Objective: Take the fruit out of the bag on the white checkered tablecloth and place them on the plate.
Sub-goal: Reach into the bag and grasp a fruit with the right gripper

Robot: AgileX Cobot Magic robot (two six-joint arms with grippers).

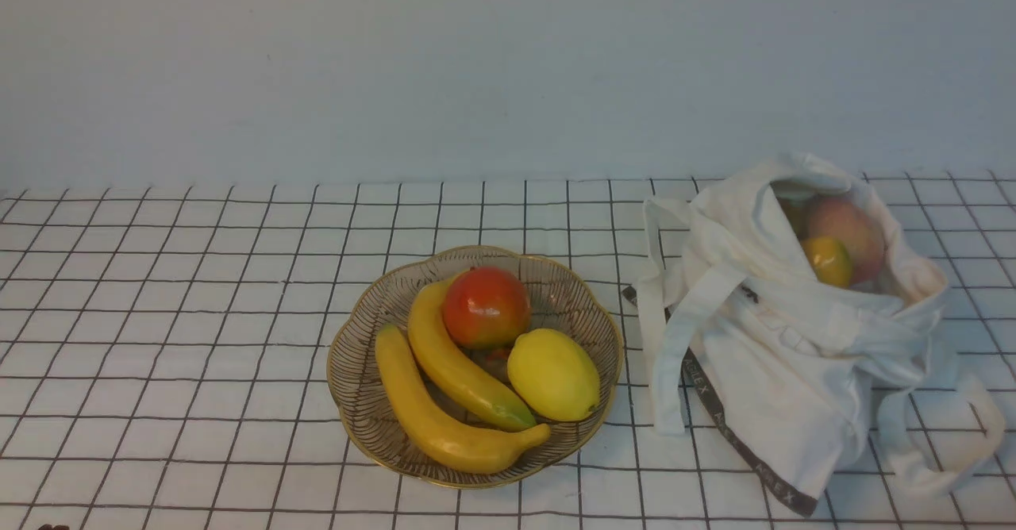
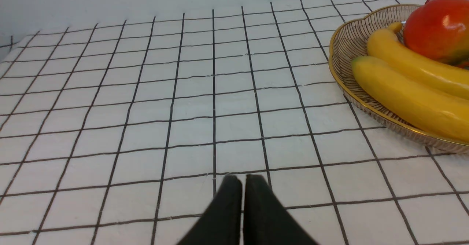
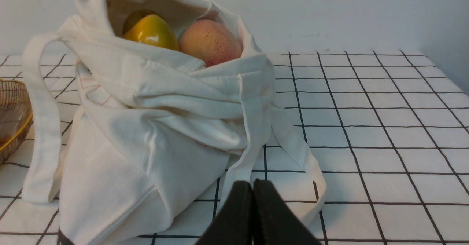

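The off-white cloth bag (image 1: 786, 355) slumps on the checkered tablecloth at the right, its mouth open. Inside it lie a glossy orange-yellow mango (image 1: 827, 261) (image 3: 151, 33) and a matte pinkish-red peach (image 1: 849, 229) (image 3: 210, 41). The gold-rimmed plate (image 1: 361, 371) sits at the centre and holds two bananas (image 1: 444, 427), a red-orange fruit (image 1: 486, 306) and a lemon (image 1: 553, 374). My left gripper (image 2: 243, 180) is shut and empty, low over bare cloth beside the plate (image 2: 342, 45). My right gripper (image 3: 252, 185) is shut and empty, just short of the bag (image 3: 154, 127). Neither arm shows in the front view.
The bag's long handles trail onto the cloth, one (image 1: 937, 451) at the front right and one (image 1: 663, 355) toward the plate. A pale wall runs behind the table. The table's right edge (image 3: 452, 72) shows in the right wrist view.
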